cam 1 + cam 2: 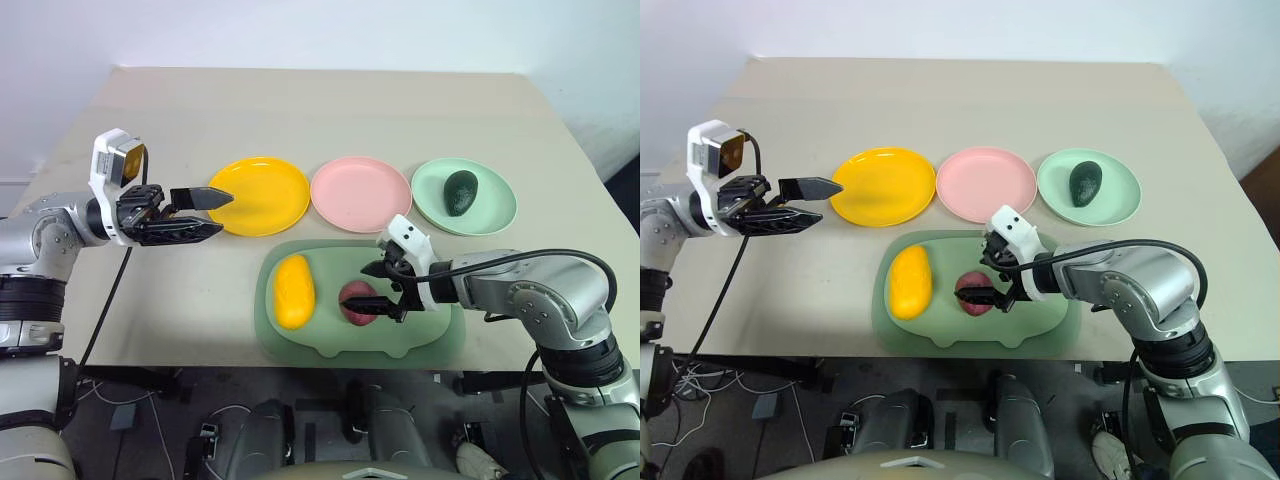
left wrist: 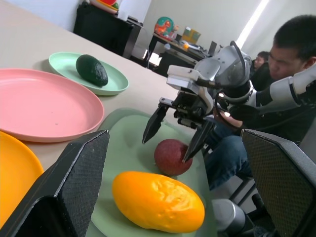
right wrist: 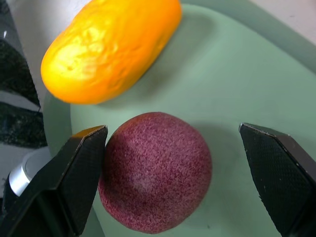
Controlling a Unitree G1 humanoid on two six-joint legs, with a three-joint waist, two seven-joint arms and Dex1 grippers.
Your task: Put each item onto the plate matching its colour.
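1. The right tool (image 1: pixel 384 291) is spread wide around the round dark red-purple fruit (image 1: pixel 357 299), which is straddled, not gripped, on the large green pig-shaped board (image 1: pixel 430 340).
2. The yellow oblong mango-like fruit (image 1: pixel 294 290) is seen lying on the same board, just beside the red one.
3. The dark green avocado (image 1: pixel 460 191) is found on the light green round plastic plate (image 1: pixel 497 200).
4. The pink round plate (image 1: pixel 360 193) and the yellow round plate (image 1: pixel 262 195) are set side by side on the beige bench (image 1: pixel 300 110).
5. The left tool (image 1: pixel 208 212) is held wide, gripping nothing, beside the yellow plate.
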